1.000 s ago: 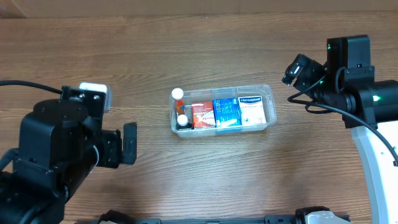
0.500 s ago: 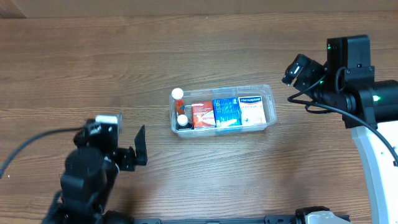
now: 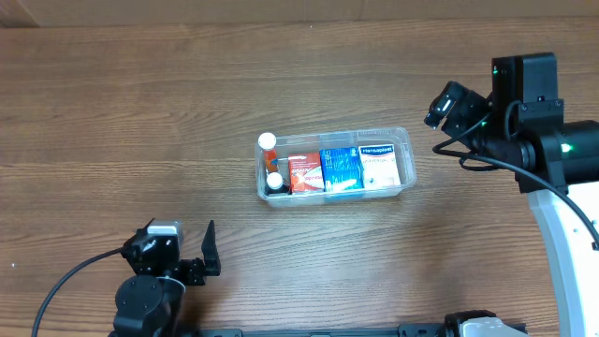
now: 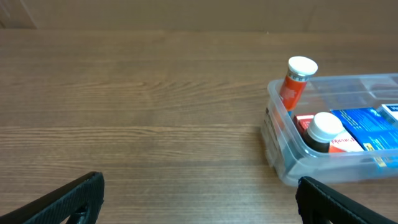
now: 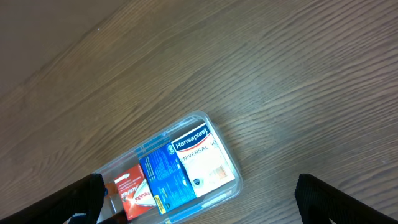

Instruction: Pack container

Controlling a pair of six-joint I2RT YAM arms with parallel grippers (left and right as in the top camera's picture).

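The clear plastic container (image 3: 408,159) sits mid-table. It holds a red box (image 3: 304,174), a blue box (image 3: 341,169), a white Hansaplast box (image 3: 381,165), an orange tube (image 3: 269,147) with a white cap and a dark bottle (image 3: 274,183) with a white cap. It also shows in the left wrist view (image 4: 280,140) and the right wrist view (image 5: 217,146). My left gripper (image 4: 199,198) is open and empty, low at the front left, apart from the container. My right gripper (image 5: 198,198) is open and empty, held above the table to the container's right.
The brown wooden table (image 3: 140,94) surrounds the container. The right arm's black body (image 3: 533,122) and white base (image 3: 571,243) stand at the right edge. A cable (image 3: 65,281) trails from the left arm at the front left.
My left arm has come down, and its gripper is now lower over the table. The right arm and the container have not moved.
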